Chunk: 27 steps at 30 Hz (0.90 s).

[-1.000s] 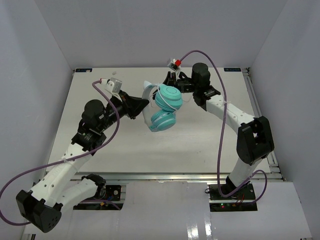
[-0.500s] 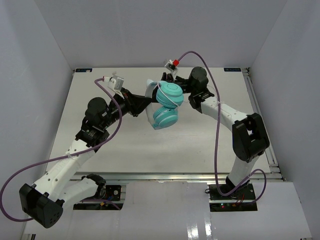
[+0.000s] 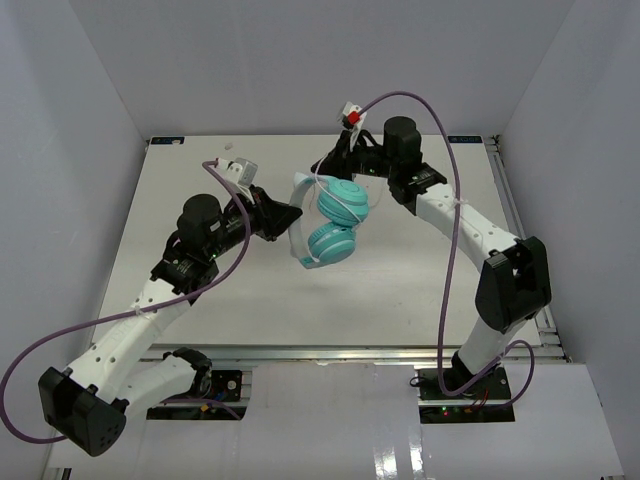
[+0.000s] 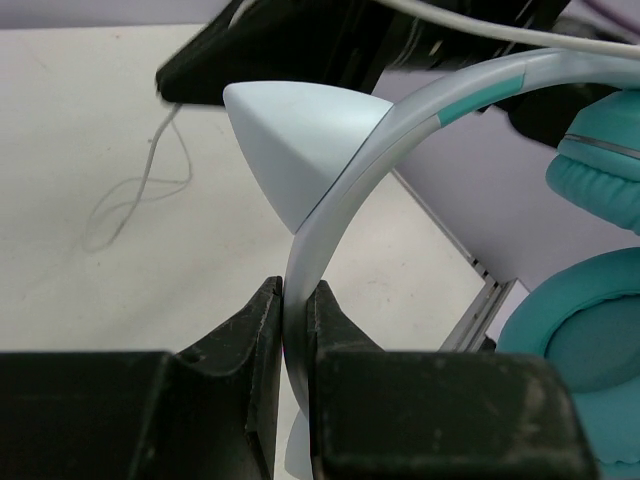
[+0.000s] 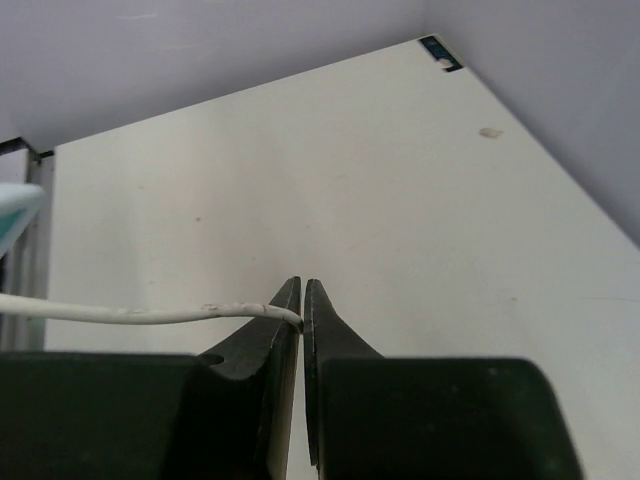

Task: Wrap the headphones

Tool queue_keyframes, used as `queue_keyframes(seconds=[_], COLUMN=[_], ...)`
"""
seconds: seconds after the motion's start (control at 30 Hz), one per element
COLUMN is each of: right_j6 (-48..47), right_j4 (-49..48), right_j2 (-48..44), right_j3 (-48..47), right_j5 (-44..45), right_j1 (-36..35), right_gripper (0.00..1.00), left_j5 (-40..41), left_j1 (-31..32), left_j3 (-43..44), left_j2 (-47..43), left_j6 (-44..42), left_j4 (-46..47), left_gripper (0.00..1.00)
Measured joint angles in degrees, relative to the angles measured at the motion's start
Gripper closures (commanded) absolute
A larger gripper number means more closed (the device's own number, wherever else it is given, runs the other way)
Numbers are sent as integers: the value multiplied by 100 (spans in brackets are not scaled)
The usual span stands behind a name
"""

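The headphones [image 3: 335, 215], with two teal ear cups and a pale headband [image 4: 330, 200], hang above the middle of the table. My left gripper [image 3: 291, 217] is shut on the headband, which runs up between its jaws [image 4: 298, 320]. A pale pointed ear [image 4: 300, 140] sticks out of the band. My right gripper [image 3: 324, 166] sits just behind the upper cup and is shut on the thin white cord [image 5: 130, 315], pinched at the fingertips [image 5: 303, 318]. More loose cord [image 4: 140, 190] lies on the table [image 3: 400, 290].
White walls enclose the table on three sides. A metal rail [image 3: 512, 205] runs along the right edge. Purple arm cables [image 3: 448, 240] loop above both arms. The right arm's dark body [image 4: 300, 50] is close over the headband.
The right gripper's jaws have shut on the cord and it has pulled slightly back. The headphones have shifted a little down with the left gripper.
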<state>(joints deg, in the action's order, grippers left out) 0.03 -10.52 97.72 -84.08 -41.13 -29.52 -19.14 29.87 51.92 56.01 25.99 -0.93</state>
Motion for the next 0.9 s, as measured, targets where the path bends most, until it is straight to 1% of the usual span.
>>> queue_keyframes(seconds=[0.23,0.47,0.57,0.73,0.8,0.9], right_j6=[-699,-1394,-1750,-2474,-2652,-2790], right_j4=[509,1190,1452,1900,2004,2074], right_j2=[-240,-247,-314,-444,-458,-458], right_j3=[-414,-977,-1087,-1100,-1098,-1089], right_j5=[694,988,1059,1324,1417,1567], right_j1=[143,92,-61,-666,-892,-999], right_gripper=[92,92,92,92,92,92], left_j5=[10,72,56,-107,-160,-221], left_j1=[0,0,0,3,16,58], left_j3=[-217,-575,-584,-570,-536,-506], left_j2=[-82,-20,249,899,1121,1259], left_j6=[-397,-727,-798,-869,-898,-908], left_j4=[-556,-1047,-1068,-911,-874,-743], left_gripper=[100,100,100,100,100,100])
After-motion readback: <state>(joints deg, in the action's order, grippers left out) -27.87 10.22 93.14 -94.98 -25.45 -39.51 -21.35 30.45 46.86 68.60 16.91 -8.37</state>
